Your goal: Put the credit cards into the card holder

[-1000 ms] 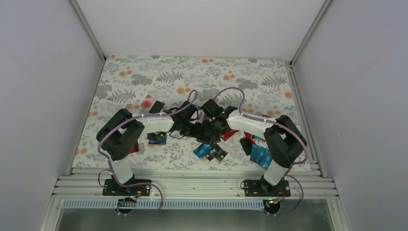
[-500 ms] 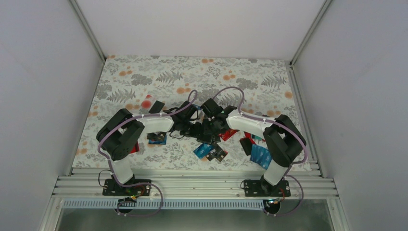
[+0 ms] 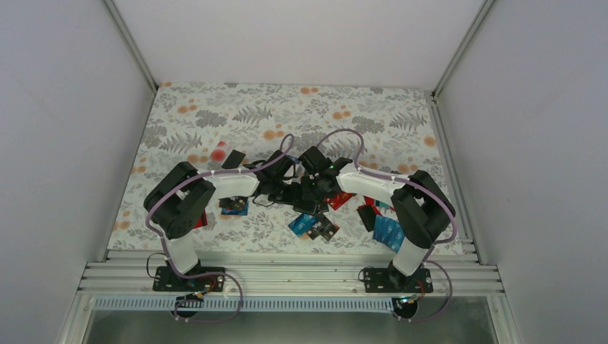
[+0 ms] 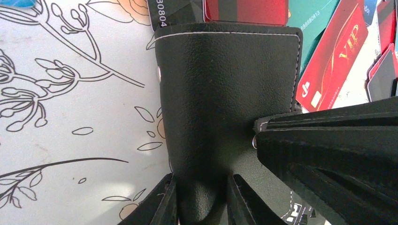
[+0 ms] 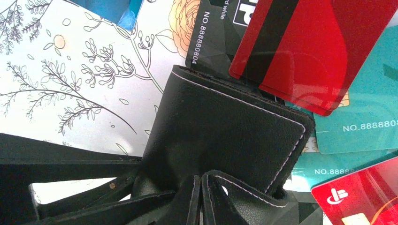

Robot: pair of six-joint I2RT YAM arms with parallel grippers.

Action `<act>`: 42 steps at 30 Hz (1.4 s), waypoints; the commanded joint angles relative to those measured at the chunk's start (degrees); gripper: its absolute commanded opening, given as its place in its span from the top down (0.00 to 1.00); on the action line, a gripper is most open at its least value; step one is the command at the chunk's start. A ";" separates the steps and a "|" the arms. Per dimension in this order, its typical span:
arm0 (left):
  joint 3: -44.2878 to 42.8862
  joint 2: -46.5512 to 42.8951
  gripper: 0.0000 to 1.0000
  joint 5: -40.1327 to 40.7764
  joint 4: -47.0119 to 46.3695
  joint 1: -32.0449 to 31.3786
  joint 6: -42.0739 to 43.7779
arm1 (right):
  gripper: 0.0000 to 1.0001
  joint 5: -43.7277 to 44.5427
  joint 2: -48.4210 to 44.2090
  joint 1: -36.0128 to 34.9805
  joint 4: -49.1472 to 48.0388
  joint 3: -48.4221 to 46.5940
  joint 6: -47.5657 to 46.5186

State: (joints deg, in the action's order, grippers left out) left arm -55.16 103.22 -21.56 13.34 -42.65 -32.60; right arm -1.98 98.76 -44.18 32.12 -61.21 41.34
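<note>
The black card holder lies mid-table on the flowered cloth, stitched along its edges. My left gripper is shut on its near end, leather bulging between the two fingers. My right gripper is shut, tips pressed together against the card holder beside a lifted stitched flap; nothing shows between them. Both meet at the holder in the top view. Credit cards lie beyond it: a red card, a teal card, a black printed card and a red VIP card.
More cards lie scattered near the front: blue ones by the right arm, a small pile in the middle, others under the left arm. A slim black rectangle lies at the back left. A metal rail borders the near edge.
The right wrist has edged slightly left toward the holder. Neither gripper's state has changed.
</note>
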 commanded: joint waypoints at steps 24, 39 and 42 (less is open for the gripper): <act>0.37 2.53 0.75 -0.55 1.95 -0.87 -0.01 | 0.96 1.45 -7.89 -2.72 -12.44 17.07 7.72; -1.48 2.27 0.75 1.00 4.80 -0.85 -0.62 | 0.87 -17.77 -10.69 3.76 -22.96 17.22 -3.51; -1.58 2.26 0.75 0.99 4.90 -0.87 -0.71 | 0.74 -21.72 -12.89 4.46 -22.20 15.48 -4.85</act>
State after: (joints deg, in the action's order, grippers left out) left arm -56.38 103.83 -21.65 14.70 -42.92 -32.82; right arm -16.27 88.66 -40.64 10.90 -42.63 40.40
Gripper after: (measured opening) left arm 0.252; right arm 0.200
